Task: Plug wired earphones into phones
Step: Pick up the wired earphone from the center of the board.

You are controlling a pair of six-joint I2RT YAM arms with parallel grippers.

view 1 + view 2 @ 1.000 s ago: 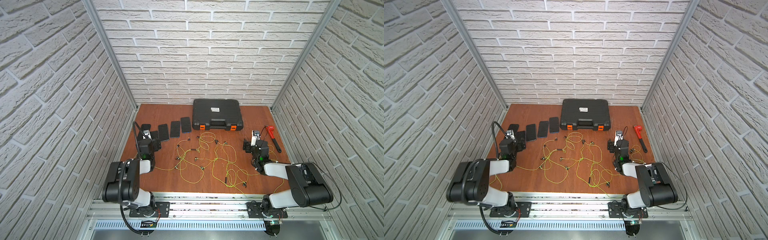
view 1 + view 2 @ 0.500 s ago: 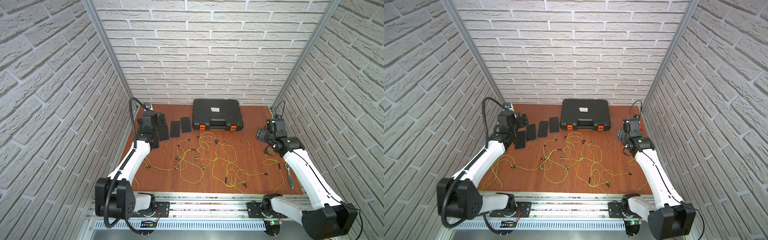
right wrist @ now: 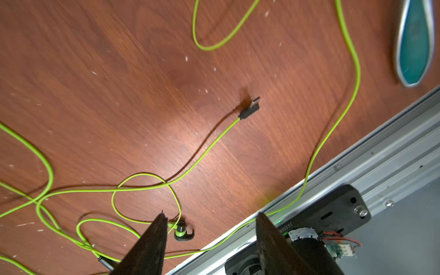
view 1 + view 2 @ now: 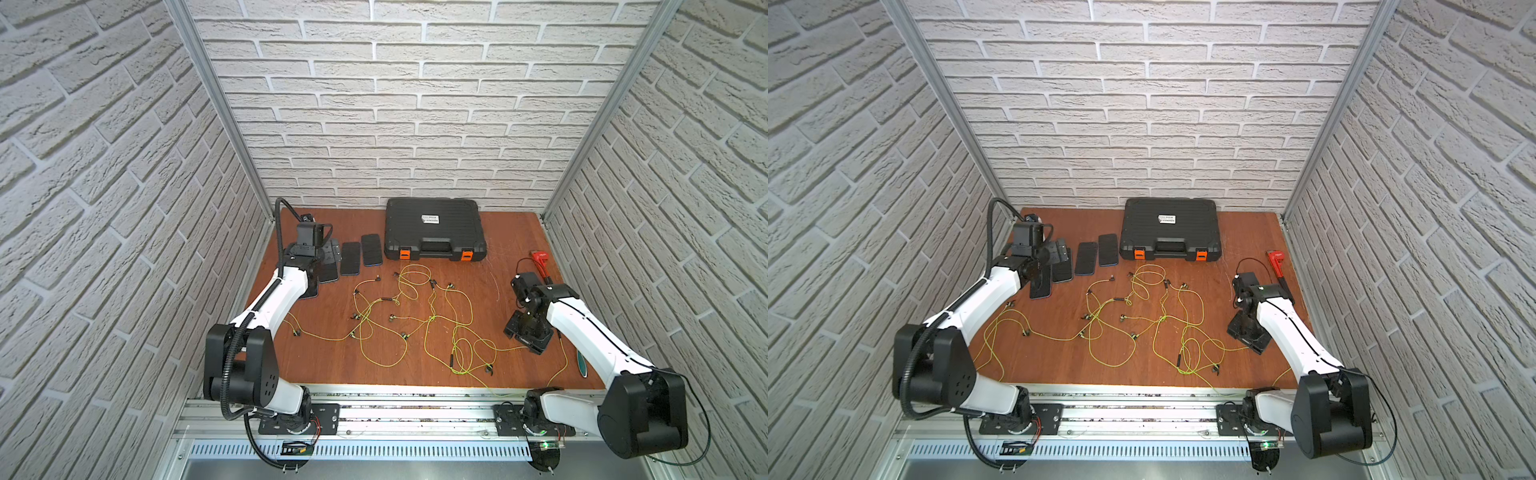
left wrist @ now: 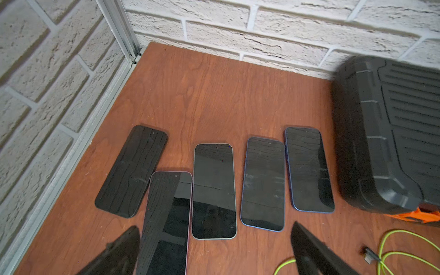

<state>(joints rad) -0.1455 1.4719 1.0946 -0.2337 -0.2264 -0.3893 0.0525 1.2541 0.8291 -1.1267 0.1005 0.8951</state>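
Wired earphones (image 3: 202,154) are judged light, limp, tangle-prone; the rigid plug (image 3: 248,109) is best pinched. Right gripper (image 3: 211,214), lower right in both top views, and left gripper (image 5: 215,226) are spread, empty.

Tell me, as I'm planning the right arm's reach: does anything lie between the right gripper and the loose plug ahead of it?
Nothing visible does. Bare tabletop separates the right gripper from the plug; only its own green cable runs between, with an earbud beside one jaw.
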